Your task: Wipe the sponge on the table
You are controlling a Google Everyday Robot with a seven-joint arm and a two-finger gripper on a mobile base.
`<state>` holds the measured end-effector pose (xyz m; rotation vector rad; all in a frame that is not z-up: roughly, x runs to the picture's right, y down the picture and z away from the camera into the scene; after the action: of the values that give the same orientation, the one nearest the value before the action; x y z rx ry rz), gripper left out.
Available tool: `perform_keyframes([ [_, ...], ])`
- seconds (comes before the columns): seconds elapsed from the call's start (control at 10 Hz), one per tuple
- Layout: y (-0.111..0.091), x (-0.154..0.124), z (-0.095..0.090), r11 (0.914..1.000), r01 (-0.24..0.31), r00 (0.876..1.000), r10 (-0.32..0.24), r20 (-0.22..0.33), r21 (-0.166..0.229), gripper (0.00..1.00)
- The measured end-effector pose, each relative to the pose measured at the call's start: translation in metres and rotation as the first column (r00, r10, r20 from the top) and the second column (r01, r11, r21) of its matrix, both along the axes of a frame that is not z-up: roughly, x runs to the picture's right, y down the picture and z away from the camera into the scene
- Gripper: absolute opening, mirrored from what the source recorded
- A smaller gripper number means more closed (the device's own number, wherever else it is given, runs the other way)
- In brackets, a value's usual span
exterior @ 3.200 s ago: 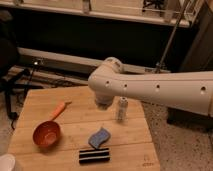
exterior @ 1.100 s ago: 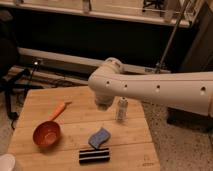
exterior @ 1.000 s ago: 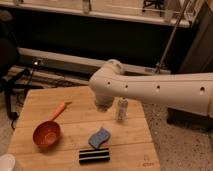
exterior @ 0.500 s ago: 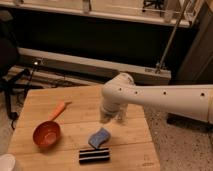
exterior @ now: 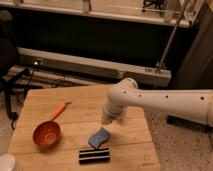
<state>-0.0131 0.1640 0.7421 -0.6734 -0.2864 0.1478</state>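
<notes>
Blue sponge (exterior: 100, 137) near the desk's (exterior: 80, 107) front edge looks soft and light; best pinched across its middle. Just behind it hovers the end effector (exterior: 111, 119); I cannot tell its state.

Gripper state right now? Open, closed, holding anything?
Gripper: cannot be told. It is low over the table, just behind the sponge.

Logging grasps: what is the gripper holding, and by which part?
Nothing, as far as shows: the gripper hangs over the table, apart from the sponge.
</notes>
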Motion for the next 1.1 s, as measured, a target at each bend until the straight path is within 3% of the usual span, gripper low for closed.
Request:
perform_keyframes([
  [0.1,0.006,-0.001,0.002,0.9999,0.008,1.0,-0.008,0.016,-0.012,0.79],
  [0.3,0.013,0.0,0.006,0.9991,0.037,0.998,-0.036,0.047,-0.019,0.8],
  [0.7,0.019,0.0,0.006,0.9892,0.145,0.982,-0.146,0.116,0.017,0.8],
  [1.1,0.039,-0.01,0.01,0.9639,0.262,0.948,-0.266,0.175,0.045,0.8],
])
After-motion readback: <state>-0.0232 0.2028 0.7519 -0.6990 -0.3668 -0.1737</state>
